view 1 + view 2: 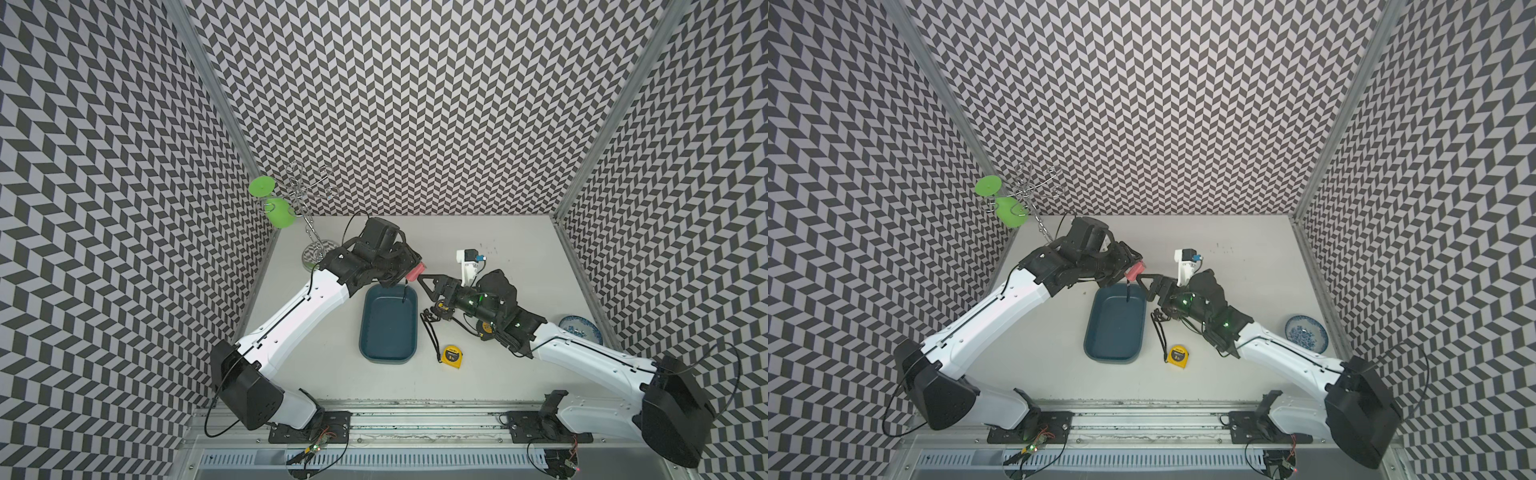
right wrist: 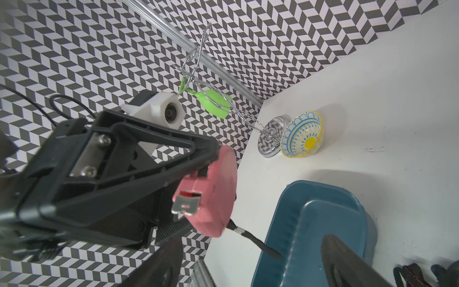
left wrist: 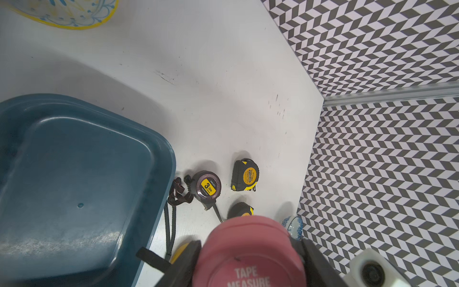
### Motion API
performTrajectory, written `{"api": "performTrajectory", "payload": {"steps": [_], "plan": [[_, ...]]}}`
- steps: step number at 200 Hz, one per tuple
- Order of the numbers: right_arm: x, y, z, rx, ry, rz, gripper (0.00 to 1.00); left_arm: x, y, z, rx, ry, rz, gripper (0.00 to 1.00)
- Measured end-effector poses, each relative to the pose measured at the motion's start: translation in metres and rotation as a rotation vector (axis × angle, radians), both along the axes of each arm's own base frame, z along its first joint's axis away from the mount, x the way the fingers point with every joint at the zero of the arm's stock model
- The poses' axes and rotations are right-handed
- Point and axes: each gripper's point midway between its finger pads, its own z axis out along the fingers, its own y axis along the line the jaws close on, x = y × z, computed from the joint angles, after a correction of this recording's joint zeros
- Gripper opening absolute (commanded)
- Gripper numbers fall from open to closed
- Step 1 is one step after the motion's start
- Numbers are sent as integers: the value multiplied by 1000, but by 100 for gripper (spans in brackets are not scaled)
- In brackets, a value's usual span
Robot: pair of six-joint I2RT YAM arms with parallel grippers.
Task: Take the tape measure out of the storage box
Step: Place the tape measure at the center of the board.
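Over storage box, pink tape measure in left claw; right claw wide, alongside.

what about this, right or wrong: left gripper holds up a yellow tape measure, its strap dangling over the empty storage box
Wrong only in colour: the right wrist view shows the tape measure in the left gripper is pink, not yellow.

The storage box sat in the middle of the desk. The tape measure hung above its far right corner. 4 other tape measures lay on the desk right of the box, a bowl sat at the right edge, and a wire stand stood in the far left corner.
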Motion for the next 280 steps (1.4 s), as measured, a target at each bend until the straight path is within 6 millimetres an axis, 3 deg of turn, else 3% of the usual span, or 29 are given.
{"api": "performTrajectory", "payload": {"steps": [46,85,119,144,172,227,280], "plan": [[3,6,12,12,-34,5,71,-8,-14,3,-30,4,-20,0],[4,9,14,12,-42,6,41,-11,-18,3,-39,10,-23,0],[4,10,18,13,-63,6,21,-10,-18,0,-40,15,-16,0],[4,9,16,-10,-72,1,14,-9,-18,-2,-37,20,-10,55],[3,2,14,-16,-51,-19,10,-8,-20,-3,-31,12,-20,99],[-16,-52,0,9,30,-114,10,-3,-14,-4,21,-44,-57,100],[-46,-95,-41,-2,176,-175,10,4,3,-18,116,-82,-97,100]]}}
